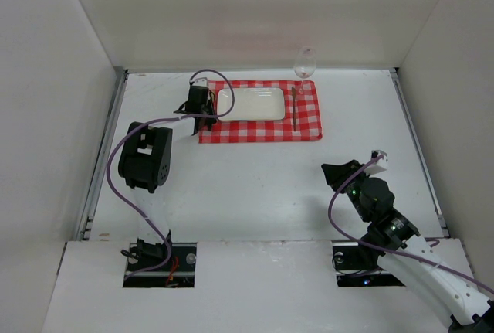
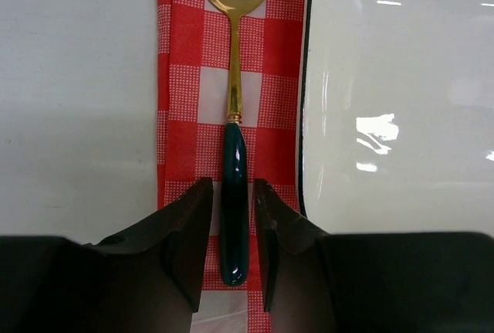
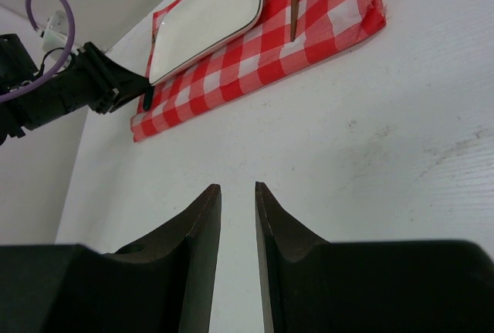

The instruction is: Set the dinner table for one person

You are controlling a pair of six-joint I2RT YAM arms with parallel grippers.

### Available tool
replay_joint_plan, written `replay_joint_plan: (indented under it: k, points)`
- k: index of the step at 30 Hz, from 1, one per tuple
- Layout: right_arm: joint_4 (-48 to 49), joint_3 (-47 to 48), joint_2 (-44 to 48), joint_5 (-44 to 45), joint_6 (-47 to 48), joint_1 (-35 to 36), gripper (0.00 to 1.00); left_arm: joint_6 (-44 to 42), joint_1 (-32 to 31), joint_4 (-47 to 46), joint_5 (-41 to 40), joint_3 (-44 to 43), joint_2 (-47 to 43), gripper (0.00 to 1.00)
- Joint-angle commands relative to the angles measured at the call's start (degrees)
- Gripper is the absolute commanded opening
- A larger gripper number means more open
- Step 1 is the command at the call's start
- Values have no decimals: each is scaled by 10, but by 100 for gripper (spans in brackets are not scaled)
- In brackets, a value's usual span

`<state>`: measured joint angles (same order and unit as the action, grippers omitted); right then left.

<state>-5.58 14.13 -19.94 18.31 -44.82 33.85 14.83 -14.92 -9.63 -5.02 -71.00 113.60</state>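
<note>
A spoon with a gold bowl and dark green handle lies on the red-and-white checked cloth, just left of the white rectangular plate. My left gripper straddles the handle's end, open, with a sliver of cloth showing on each side of the handle. In the top view the left gripper sits at the cloth's left edge beside the plate. My right gripper hangs open and empty over the bare dinner table, near the right front.
A slim utensil lies on the cloth right of the plate. A wine glass stands on the cloth near its far right corner. The left arm's dark elbow rises over the table's left side. White walls enclose the table.
</note>
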Motion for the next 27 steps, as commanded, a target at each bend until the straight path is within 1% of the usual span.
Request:
replay_joint_plan:
  k: [1, 7, 10, 12, 13, 15, 18, 19, 20, 21, 24, 27]
  points:
    - [25, 4, -1, 5, 2, 6, 30, -11, 0, -7, -9, -16, -20, 27]
    - [25, 5, -1, 5, 2, 6, 30, -13, 0, -5, -16, -9, -43, 31]
    - [25, 5, -1, 5, 3, 6, 30, -10, 2, -4, -23, 6, -78, 35]
    - [25, 5, -3, 5, 3, 6, 30, -2, 5, -5, -29, 22, -109, 39]
    - [25, 5, -4, 5, 3, 6, 30, 7, 7, -5, -38, 31, -127, 42]
    - [25, 5, -5, 5, 3, 6, 30, 33, 8, -4, -57, 58, -170, 53]
    - [26, 5, -4, 5, 4, 6, 31, 80, 6, -4, -102, 116, -247, 61]
    - [26, 5, -4, 5, 4, 6, 32, 96, 5, -4, -115, 142, -278, 70]
    - [27, 5, -5, 5, 4, 6, 34, 107, 1, -7, -123, 173, -309, 89]
    - [28, 5, -6, 5, 5, 6, 36, 114, 0, -8, -125, 195, -332, 100]
    - [30, 7, -15, 7, 5, 6, 41, 150, -12, 7, -154, 288, -432, 100]
    - [40, 13, -43, 7, 8, 16, 49, 183, -30, 67, -210, 366, -540, 100]
